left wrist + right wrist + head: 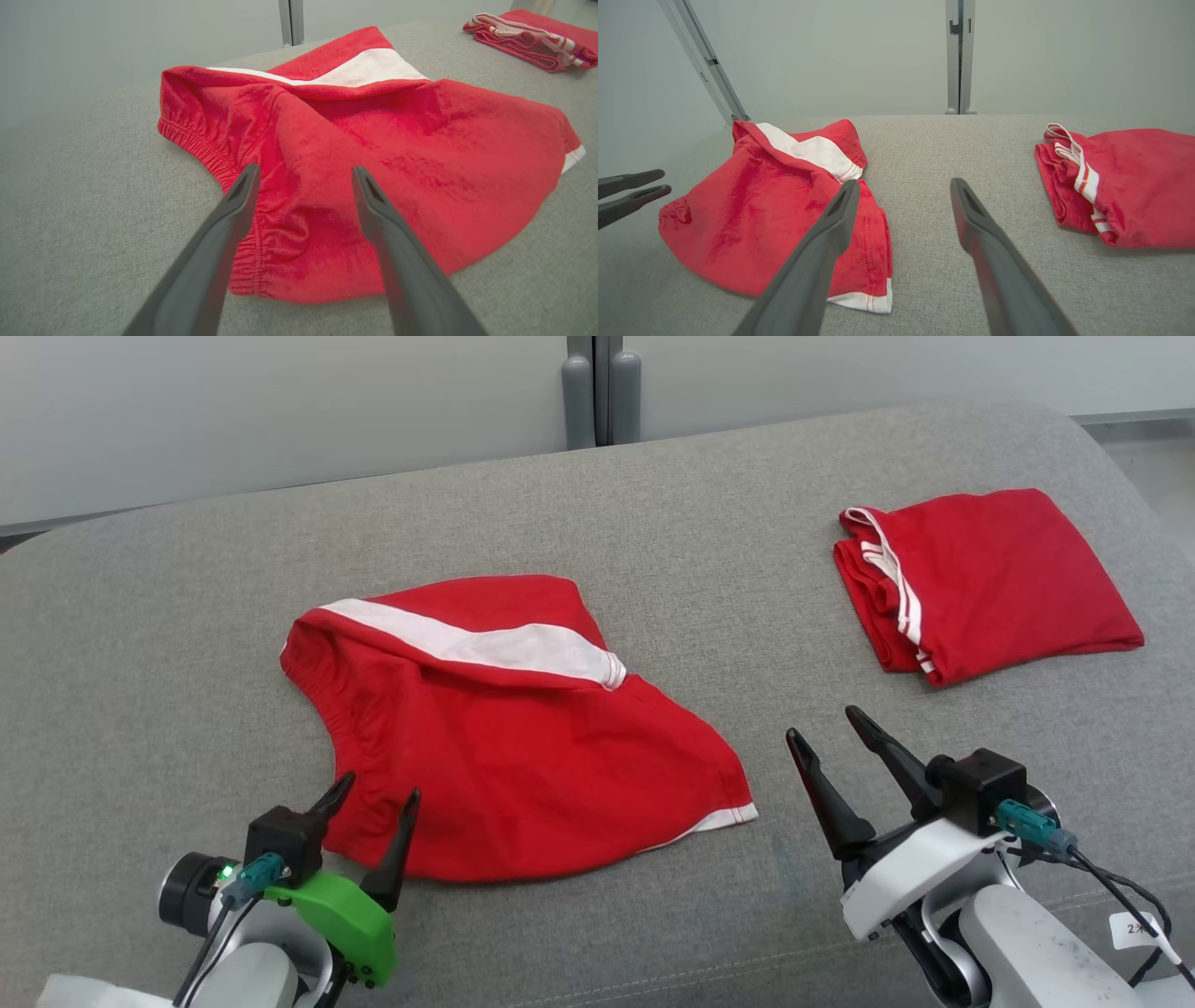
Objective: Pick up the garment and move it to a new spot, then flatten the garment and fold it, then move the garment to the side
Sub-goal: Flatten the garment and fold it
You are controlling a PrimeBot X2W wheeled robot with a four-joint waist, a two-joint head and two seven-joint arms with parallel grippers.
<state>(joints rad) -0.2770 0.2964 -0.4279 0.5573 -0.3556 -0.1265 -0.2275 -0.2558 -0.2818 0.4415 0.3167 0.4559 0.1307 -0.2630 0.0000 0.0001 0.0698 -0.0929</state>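
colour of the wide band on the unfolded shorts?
White, on red shorts; the band shows best in the head view.

Off to the side there's a folded red garment (pixel 990 583), squared up pretty tidy, with white stripes showing along its left edge. It sits ahead of the right gripper (pixel 823 722) and a bit to its right, well apart from the tips. It's lying on a grey fabric pad (pixel 187 644) with rounded far corners. Beyond the pad is a plain pale wall (pixel 280 411). A grey double post (pixel 600 387) stands dead ahead of that gripper in its wrist view, and a slanted rail (pixel 703 60) leans off to its left.
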